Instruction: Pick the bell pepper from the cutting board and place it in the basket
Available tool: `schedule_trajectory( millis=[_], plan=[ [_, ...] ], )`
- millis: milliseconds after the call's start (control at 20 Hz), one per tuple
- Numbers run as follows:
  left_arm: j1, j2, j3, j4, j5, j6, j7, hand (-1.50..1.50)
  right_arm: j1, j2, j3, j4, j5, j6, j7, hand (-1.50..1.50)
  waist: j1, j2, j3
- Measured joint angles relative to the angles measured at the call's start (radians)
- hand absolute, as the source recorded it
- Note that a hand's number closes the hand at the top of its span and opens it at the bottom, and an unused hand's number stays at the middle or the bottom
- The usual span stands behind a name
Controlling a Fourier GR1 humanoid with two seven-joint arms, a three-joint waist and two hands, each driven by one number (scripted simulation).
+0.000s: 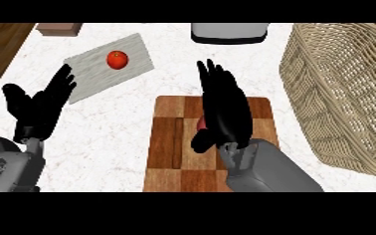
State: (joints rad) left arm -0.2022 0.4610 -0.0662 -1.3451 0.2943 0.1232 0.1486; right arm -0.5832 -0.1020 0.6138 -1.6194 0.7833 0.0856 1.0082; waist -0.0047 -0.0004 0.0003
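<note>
A: So, biggest first: what's on the white speckled counter [110,129]?

B: At the right, the tall woven wicker basket [334,87], well apart from everything but the board. Next the brown checkered wooden cutting board [169,144] in the middle, then a pale grey rectangular mat [92,77] at upper left with a small round red tomato-like fruit [117,59] lying on it. At the far edge are a grey rounded appliance [229,32] and a small brown block [58,28]

A: And the hands?

B: The black right hand [224,112] lies over the board, fingers straight and together, pointing away, thumb low at its left. Nothing is clamped. The black left hand [40,104] rests open at the left edge, fingers up

A: Where's the bell pepper?

B: Only a red sliver of the bell pepper [201,123] shows, on the board under the right hand's left side; whether they touch I cannot tell

A: How will it handle?

B: My guess: light, hollow, with smooth slippery skin, stiff enough to hold. Fingers and thumb should wrap its widest part, not the stem
</note>
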Motion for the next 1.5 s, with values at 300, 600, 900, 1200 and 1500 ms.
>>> schedule_trajectory(
  millis=[300,600,900,1200,1500],
  plan=[
    [0.0,-0.018,0.017,-0.005,-0.023,-0.018,0.01,0.0,0.052,0.062,-0.026,0.125,0.068,-0.035,-0.019,-1.5,0.006,0.001,0.0],
    [-0.001,-0.04,0.042,-0.007,-0.044,-0.042,0.018,0.0,0.097,0.073,-0.073,0.177,0.083,0.002,-0.061,-1.5,0.006,0.001,0.0],
    [0.001,-0.056,0.079,-0.018,-0.071,-0.062,0.028,0.0,0.139,0.077,-0.091,0.161,0.111,0.034,-0.09,-1.5,0.006,0.0,0.0],
    [0.009,-0.083,0.099,-0.027,-0.106,-0.082,0.033,0.0,0.187,0.092,-0.09,0.123,0.114,0.037,-0.121,-1.5,0.006,0.0,0.0],
    [-0.007,-0.106,0.13,-0.007,-0.13,-0.102,0.037,0.0,0.237,0.096,-0.081,0.082,0.115,0.055,-0.164,-1.5,0.005,0.0,0.0]
  ],
)
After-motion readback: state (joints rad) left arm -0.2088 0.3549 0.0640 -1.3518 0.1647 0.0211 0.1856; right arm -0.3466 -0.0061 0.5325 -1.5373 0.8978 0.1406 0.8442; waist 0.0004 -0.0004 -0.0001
